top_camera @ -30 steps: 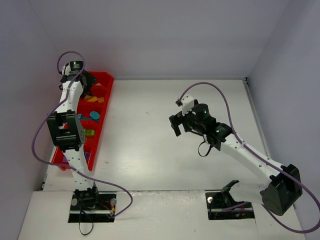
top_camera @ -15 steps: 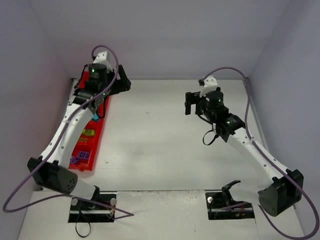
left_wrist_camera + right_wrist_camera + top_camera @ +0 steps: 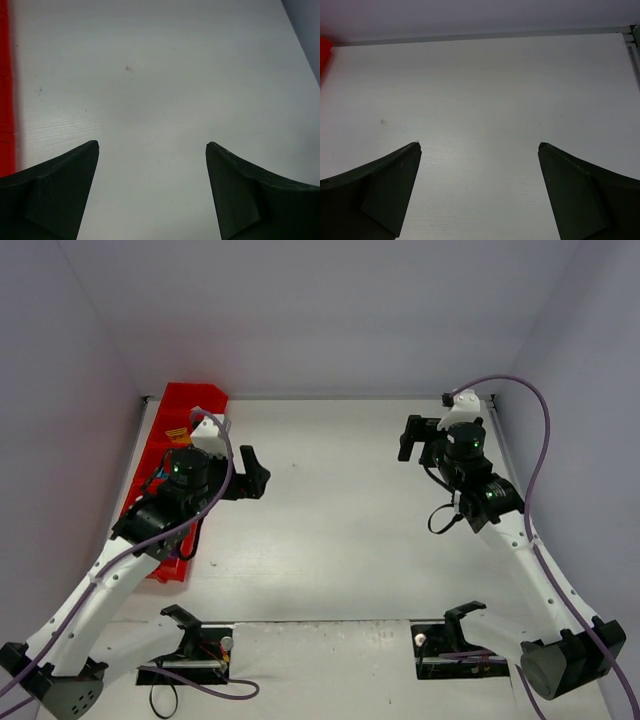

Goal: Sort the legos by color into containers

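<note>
Left gripper [image 3: 152, 145] swung off red tray [image 3: 196, 400], jaws wide, empty; right gripper [image 3: 479, 144] likewise.

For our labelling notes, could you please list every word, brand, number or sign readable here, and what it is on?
None can be read.
The red tray, the table and the left arm show no print; the white print on the right arm and the bricks in the tray are too small to tell.
</note>
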